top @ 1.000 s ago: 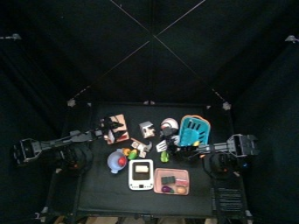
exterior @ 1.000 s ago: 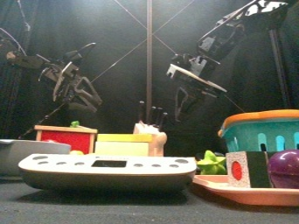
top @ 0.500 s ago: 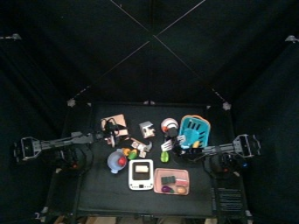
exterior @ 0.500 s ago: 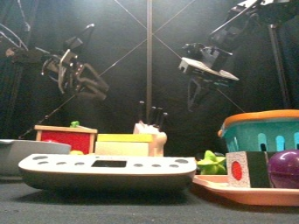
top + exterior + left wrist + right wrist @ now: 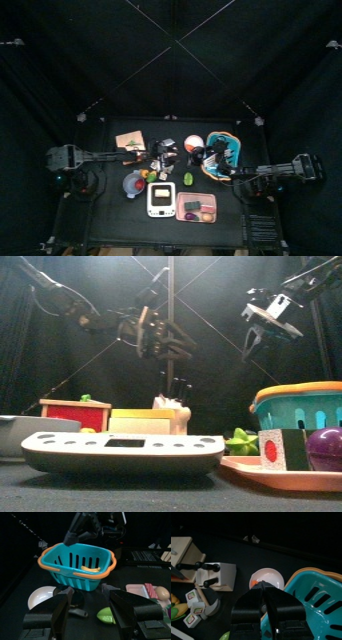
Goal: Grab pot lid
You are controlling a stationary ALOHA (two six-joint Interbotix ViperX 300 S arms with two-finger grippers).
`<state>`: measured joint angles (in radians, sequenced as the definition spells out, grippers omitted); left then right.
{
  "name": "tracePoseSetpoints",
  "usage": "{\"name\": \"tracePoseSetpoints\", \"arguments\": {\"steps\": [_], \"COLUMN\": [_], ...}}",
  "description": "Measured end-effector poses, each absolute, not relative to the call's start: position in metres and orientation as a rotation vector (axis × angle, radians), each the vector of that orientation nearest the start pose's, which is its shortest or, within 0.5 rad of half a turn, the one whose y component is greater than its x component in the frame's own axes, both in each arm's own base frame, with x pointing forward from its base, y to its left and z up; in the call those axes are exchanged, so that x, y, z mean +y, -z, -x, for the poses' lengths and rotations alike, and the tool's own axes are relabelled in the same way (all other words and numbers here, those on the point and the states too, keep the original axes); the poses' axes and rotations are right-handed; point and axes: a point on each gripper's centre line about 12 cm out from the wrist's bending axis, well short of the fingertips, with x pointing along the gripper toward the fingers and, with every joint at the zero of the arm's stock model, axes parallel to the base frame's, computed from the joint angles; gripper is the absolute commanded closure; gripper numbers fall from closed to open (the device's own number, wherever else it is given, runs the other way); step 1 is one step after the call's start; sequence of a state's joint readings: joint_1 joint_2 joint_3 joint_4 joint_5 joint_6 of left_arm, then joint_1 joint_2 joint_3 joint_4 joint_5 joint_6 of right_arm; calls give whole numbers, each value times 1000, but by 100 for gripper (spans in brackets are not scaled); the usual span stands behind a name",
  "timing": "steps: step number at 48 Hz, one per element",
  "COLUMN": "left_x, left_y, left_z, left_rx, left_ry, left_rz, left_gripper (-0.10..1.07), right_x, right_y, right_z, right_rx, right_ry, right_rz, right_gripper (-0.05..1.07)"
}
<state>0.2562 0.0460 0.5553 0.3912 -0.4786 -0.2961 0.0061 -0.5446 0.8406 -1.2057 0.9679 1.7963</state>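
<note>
A grey bowl with a red fruit in it lies at the table's front left; its low grey edge shows in the front view [image 5: 16, 424]. My left gripper [image 5: 170, 151] hangs open over the table's middle, well above the things [image 5: 167, 338]. In its wrist view the left gripper [image 5: 97, 606] has wide jaws, empty, facing the teal basket [image 5: 79, 566]. My right gripper [image 5: 206, 149] is shut and high at the right [image 5: 267, 328], seen above a white bowl [image 5: 266, 577].
The teal basket [image 5: 222, 150] holds a banana. A white keypad device [image 5: 160, 198] and a pink tray [image 5: 198, 208] with toy food lie at the front. A wooden box [image 5: 130, 140] stands at the back left, with small blocks around the middle.
My left arm has swung right, from the left side to over the table's middle. My right arm has drawn back towards the right edge and risen.
</note>
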Motion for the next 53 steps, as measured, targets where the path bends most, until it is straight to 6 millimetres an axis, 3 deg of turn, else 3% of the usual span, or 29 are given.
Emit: {"name": "tracePoseSetpoints", "arguments": {"steps": [12,24,33,53], "left_x": [111,126,135,124], "left_y": [-209,-188,-181,-153], "left_z": [-491,-532,-541,-551], "left_rx": [259,445,572,623], "left_ry": [-95,-160,-209,-169], "left_rz": [-75,-141,-211,-278], "left_gripper": [8,8,8,8], "right_x": [-92,-94,-99,-106], "right_y": [-271,-262,-259,-254], "right_z": [-204,-205,-203,-202], "right_rx": [281,286,279,279], "right_ry": [1003,932,924,919], "right_rz": [-426,-443,-458,-477], "right_gripper": [57,57,57,57]}}
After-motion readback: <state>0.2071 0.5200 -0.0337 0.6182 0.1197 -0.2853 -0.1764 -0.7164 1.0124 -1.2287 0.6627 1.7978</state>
